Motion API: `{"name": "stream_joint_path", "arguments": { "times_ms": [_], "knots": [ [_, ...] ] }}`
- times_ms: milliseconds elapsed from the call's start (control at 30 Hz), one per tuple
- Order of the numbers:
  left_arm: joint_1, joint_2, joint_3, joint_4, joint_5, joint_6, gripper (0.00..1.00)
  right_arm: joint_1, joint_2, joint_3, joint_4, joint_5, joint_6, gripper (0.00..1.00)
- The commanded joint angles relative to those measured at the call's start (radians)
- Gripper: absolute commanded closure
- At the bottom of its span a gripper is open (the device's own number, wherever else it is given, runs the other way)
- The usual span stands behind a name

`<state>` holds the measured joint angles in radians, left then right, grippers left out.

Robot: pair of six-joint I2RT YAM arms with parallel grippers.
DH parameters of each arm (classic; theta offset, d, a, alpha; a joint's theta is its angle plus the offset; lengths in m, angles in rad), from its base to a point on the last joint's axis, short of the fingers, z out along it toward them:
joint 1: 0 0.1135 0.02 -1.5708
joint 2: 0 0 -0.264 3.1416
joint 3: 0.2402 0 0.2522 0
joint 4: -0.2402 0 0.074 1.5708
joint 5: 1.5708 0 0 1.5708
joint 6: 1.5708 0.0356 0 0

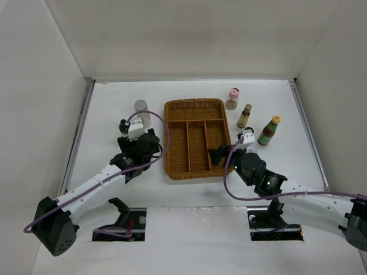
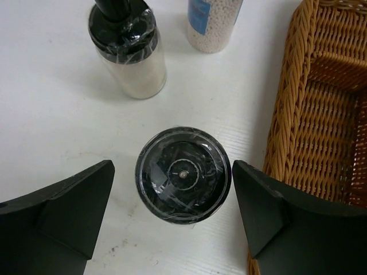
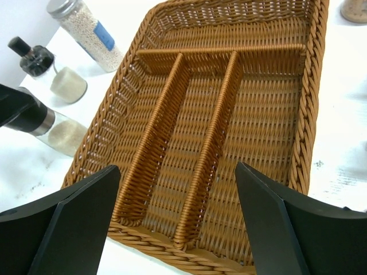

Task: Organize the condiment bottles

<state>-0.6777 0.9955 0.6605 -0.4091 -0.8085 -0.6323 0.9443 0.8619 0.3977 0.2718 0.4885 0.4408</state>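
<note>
My left gripper [image 2: 172,170] is open and straddles an upright black-capped bottle [image 2: 183,175] just left of the brown wicker tray [image 2: 321,114]; the fingers do not grip it. Behind it stand a second black-capped jar [image 2: 127,48] and a grey-capped bottle of white beads [image 2: 212,23]. In the top view the left gripper [image 1: 148,144] hides the straddled bottle. My right gripper [image 3: 178,171] is open and empty, over the tray's right side. A pink-capped jar [image 1: 232,98], a brown bottle [image 1: 245,116] and a green bottle [image 1: 269,130] stand right of the tray.
The tray [image 1: 195,109] has three long compartments and one cross compartment at the back, all holding nothing. White walls enclose the table on the left, back and right. The arm bases sit at the near edge.
</note>
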Motion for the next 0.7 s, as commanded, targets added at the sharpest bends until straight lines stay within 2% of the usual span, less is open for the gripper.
{"name": "stream_joint_path", "arguments": {
  "times_ms": [0, 67, 200, 267, 433, 533, 667],
  "knots": [
    [0.025, 0.021, -0.018, 0.091, 0.072, 0.002, 0.17, 0.009, 0.008, 0.018, 0.076, -0.010, 0.003, 0.12],
    [0.036, 0.044, -0.016, 0.116, 0.091, 0.013, 0.23, 0.009, 0.012, 0.018, 0.084, -0.013, 0.003, 0.12],
    [0.034, 0.063, -0.015, 0.124, 0.086, 0.013, 0.52, 0.009, 0.011, 0.013, 0.086, -0.011, 0.001, 0.12],
    [0.027, 0.037, 0.014, 0.107, 0.071, 0.016, 0.61, 0.009, 0.002, 0.010, 0.086, -0.013, 0.001, 0.12],
    [-0.045, -0.017, 0.216, 0.107, -0.038, 0.101, 0.63, 0.009, -0.003, 0.003, 0.099, -0.019, 0.003, 0.12],
    [-0.047, 0.066, 0.322, 0.197, -0.014, 0.187, 0.63, 0.007, 0.009, 0.003, 0.102, -0.025, 0.004, 0.12],
    [-0.009, 0.237, 0.416, 0.349, 0.100, 0.227, 0.64, -0.003, 0.009, -0.002, 0.104, -0.024, 0.006, 0.12]
  ]
}}
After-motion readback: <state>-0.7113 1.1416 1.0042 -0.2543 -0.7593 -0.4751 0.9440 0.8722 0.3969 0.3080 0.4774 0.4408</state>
